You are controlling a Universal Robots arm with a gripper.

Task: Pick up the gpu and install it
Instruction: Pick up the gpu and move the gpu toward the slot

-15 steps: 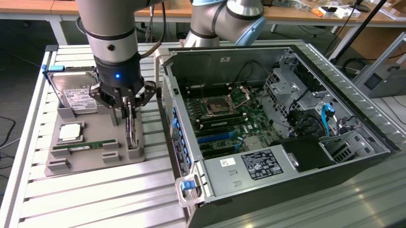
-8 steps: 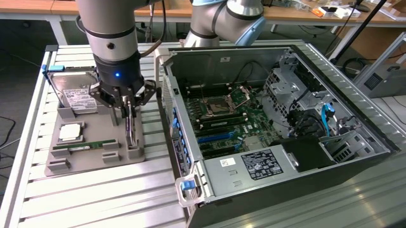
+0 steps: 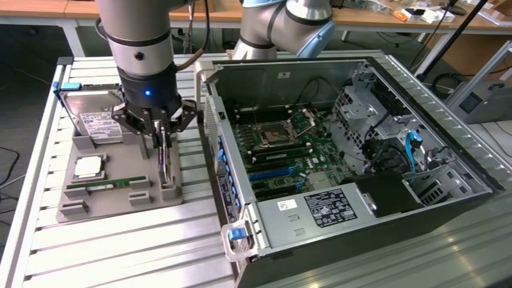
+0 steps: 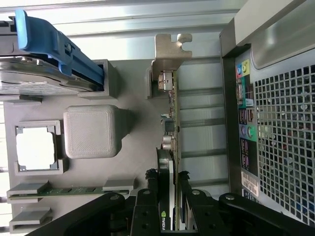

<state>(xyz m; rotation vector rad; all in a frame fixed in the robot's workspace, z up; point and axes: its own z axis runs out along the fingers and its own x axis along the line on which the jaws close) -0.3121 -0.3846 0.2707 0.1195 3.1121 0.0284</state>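
Observation:
The gpu [image 3: 163, 165] is a thin dark card standing on edge in a slot of the grey holder tray [image 3: 112, 207], to the exterior view's left of the open computer case [image 3: 416, 198]. My gripper [image 3: 160, 141] reaches straight down onto the gpu. In the wrist view the gpu [image 4: 172, 123] runs edge-on from its silvery end bracket [image 4: 167, 54] into my gripper [image 4: 170, 182]. One black finger presses on each face, so the gripper is shut on the card. The card's lower edge still sits in the tray [image 4: 133, 162].
On the tray also lie a hard drive [image 3: 96, 120] with a blue caddy [image 4: 54, 44], a processor [image 3: 88, 168] and a green memory stick [image 3: 108, 185]. The case's motherboard [image 3: 296, 150] lies exposed. Its perforated rear wall [image 4: 280, 147] stands close beside the card.

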